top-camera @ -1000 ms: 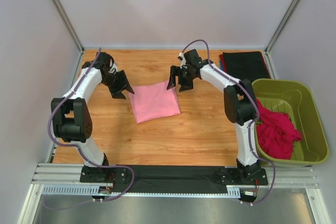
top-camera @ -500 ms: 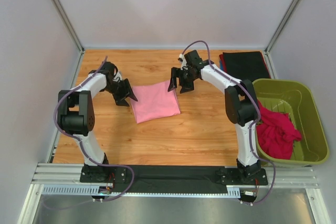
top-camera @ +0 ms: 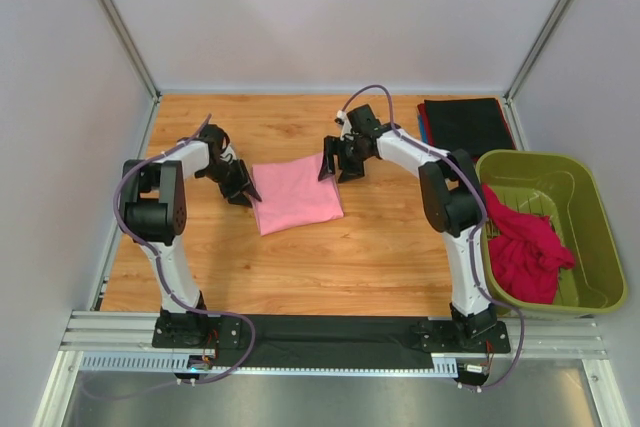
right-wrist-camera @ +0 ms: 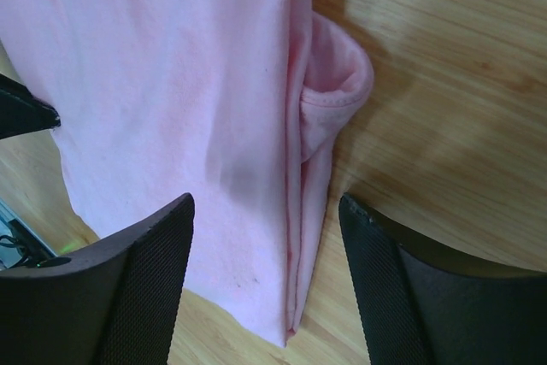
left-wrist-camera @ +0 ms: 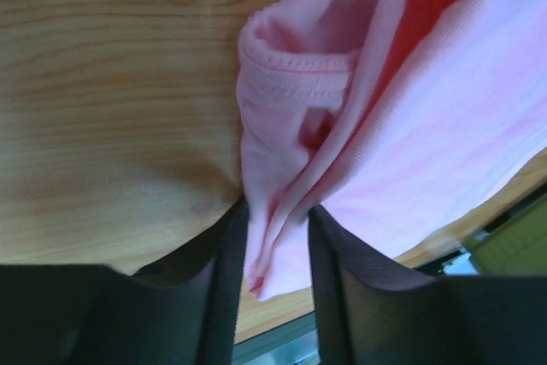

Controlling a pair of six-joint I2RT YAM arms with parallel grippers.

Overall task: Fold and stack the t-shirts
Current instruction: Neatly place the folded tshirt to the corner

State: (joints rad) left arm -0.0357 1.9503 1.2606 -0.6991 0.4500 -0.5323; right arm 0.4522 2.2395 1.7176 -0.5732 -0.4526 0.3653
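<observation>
The folded light pink t-shirt is lying mid-way across the table, a bit toward the far edge. Its left edge is being pinched in the nearly closed left gripper. The right gripper is being held wide open and empty over the right edge.

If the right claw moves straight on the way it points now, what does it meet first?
Probably the light pink t-shirt: the open right claw points at its folded edge, which lies in the claw's opening. How far above the cloth it hangs is unclear.
</observation>
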